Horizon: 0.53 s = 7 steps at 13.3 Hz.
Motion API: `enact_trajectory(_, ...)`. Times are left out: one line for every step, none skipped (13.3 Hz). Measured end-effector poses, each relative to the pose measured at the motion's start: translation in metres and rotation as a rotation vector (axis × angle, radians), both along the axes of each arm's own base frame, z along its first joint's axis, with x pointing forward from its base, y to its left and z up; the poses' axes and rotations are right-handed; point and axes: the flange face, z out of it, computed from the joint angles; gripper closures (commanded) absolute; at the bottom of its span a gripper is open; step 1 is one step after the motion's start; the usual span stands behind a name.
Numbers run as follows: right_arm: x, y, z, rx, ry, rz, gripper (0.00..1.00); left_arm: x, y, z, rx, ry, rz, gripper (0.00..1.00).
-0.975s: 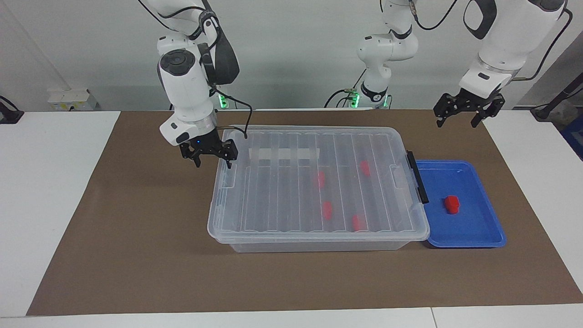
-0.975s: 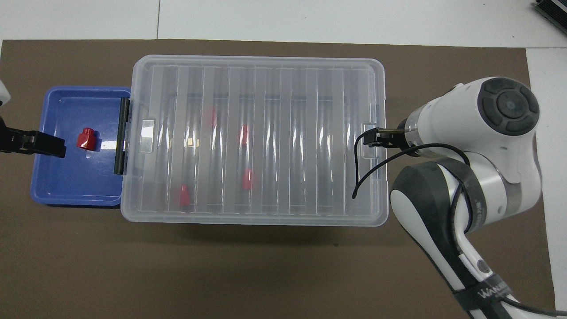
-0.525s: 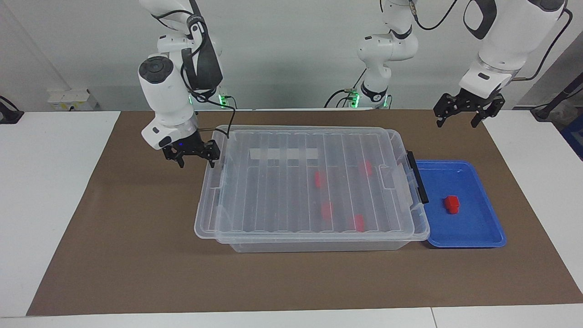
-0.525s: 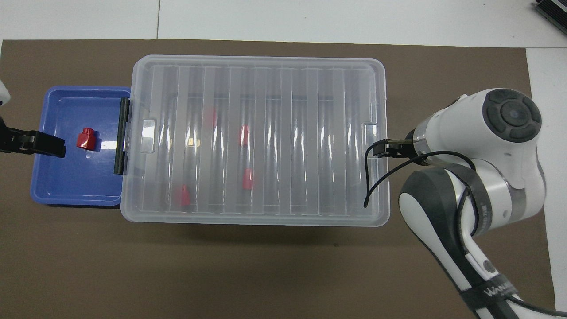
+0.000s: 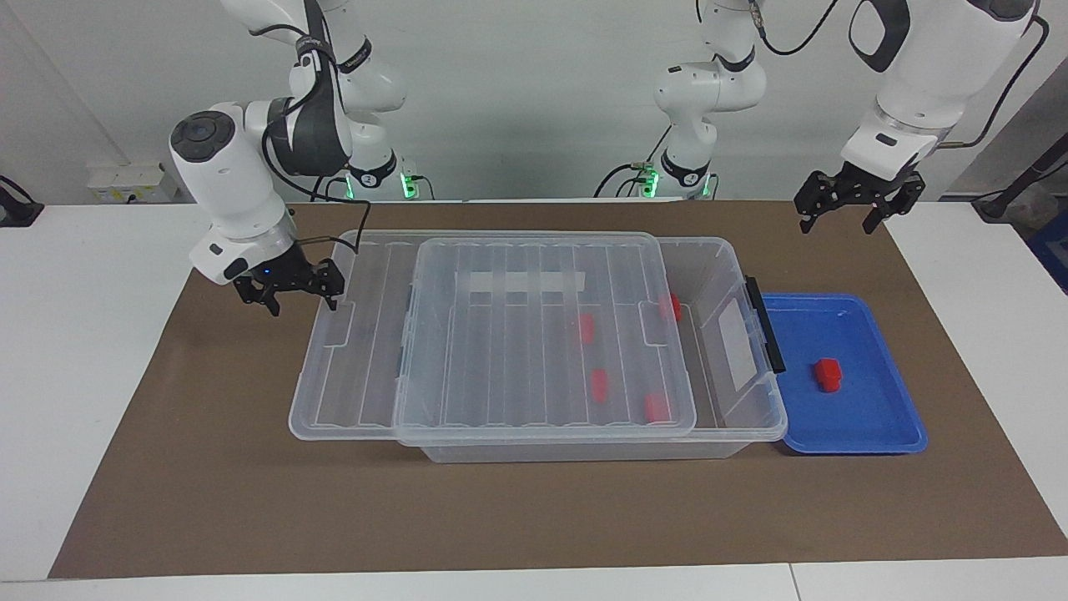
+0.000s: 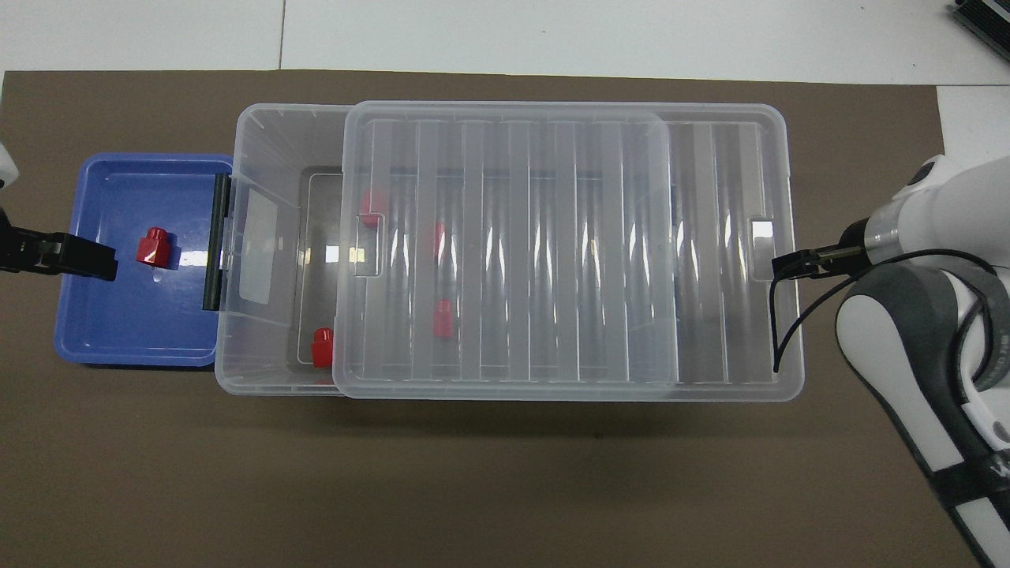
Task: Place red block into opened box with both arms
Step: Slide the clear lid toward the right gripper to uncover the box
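Note:
A red block [image 5: 828,374] [image 6: 152,247] lies alone in the blue tray [image 5: 876,434] [image 6: 118,347]. The clear box [image 5: 584,452] [image 6: 260,130] holds several more red blocks. Its ribbed lid [image 5: 501,367] [image 6: 552,237] lies slid toward the right arm's end, so the box's end by the tray is uncovered. My right gripper [image 5: 302,294] [image 6: 789,263] is open, with one fingertip at the handle notch on the lid's overhanging end. My left gripper [image 5: 843,213] [image 6: 95,262] hangs open in the air over the tray's outer edge, and that arm waits.
A black latch [image 5: 765,325] [image 6: 211,241] stands up at the box's end against the blue tray. A brown mat [image 5: 250,501] covers the table under everything, with white table top [image 5: 83,334] at both ends.
My right gripper has moved toward the right arm's end of the table and the lid has slid with it, uncovering the box's end by the tray. The left arm has not moved.

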Motion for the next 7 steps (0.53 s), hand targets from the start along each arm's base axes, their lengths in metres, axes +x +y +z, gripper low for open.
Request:
enact_trajectory(0.000,-0.010,0.000,0.000,0.002,0.001,0.02,0.000,0.000,0.000,0.000,0.000,0.000,0.00)
enact_trajectory(-0.001,-0.020,0.000,-0.001,0.003,0.003,0.02,0.000,0.000,0.000,0.000,0.000,0.000,0.00)
enact_trajectory(-0.001,-0.028,0.000,-0.001,0.004,0.004,0.02,0.000,0.000,0.000,0.000,0.000,0.000,0.00)
enact_trajectory(-0.002,-0.037,0.000,-0.001,0.003,0.005,0.02,0.000,0.000,0.000,0.000,0.000,0.000,0.00)
enact_trajectory(-0.003,-0.045,0.000,-0.001,0.004,0.004,0.02,0.000,0.000,0.000,0.000,0.000,0.000,0.00)
enact_trajectory(-0.003,-0.053,0.000,-0.002,0.004,0.006,0.02,0.000,0.000,0.000,0.000,0.000,0.000,0.00)
enact_trajectory(-0.004,-0.062,0.000,-0.002,0.004,0.012,0.02,0.000,0.000,0.000,0.000,0.000,0.000,0.00)
